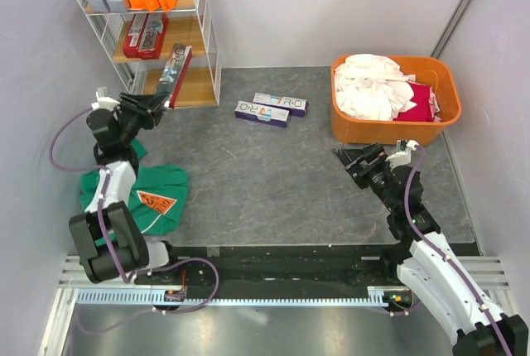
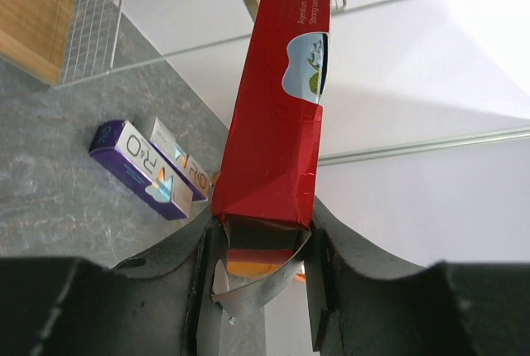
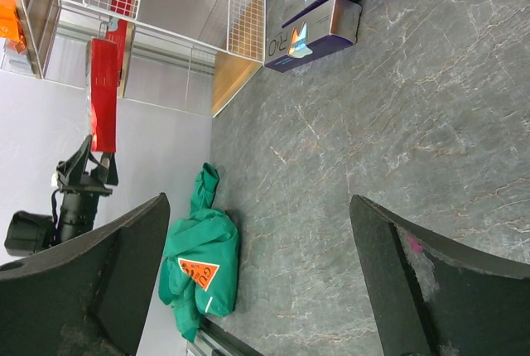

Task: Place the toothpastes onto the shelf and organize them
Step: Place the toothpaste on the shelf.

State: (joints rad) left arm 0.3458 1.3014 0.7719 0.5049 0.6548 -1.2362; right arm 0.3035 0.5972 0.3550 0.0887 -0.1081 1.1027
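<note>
"Left side?"
"The left pincer (image 1: 167,102) is clamped on a red toothpaste carton (image 1: 179,68), which is tilted just by the shelf's (image 1: 207,41) middle board."
"Rightward?"
"Two purple cartons (image 1: 272,109) lie side by side on the bench (image 1: 248,182) — the right pincer (image 1: 346,164) hangs apart, empty."

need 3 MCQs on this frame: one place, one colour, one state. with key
1. Carton held by the left hand near the shelf is: A orange; B red; C grey.
2. The two purple-and-white cartons lie: A on the table; B on the top tier; C on the middle tier.
3. The right hand is: A open, empty; B shut on a carton; C shut, empty.
Key: 1B, red sides in the left wrist view; 2A, both flat on the grey surface; 3A, fingers wide apart, nothing between.
</note>
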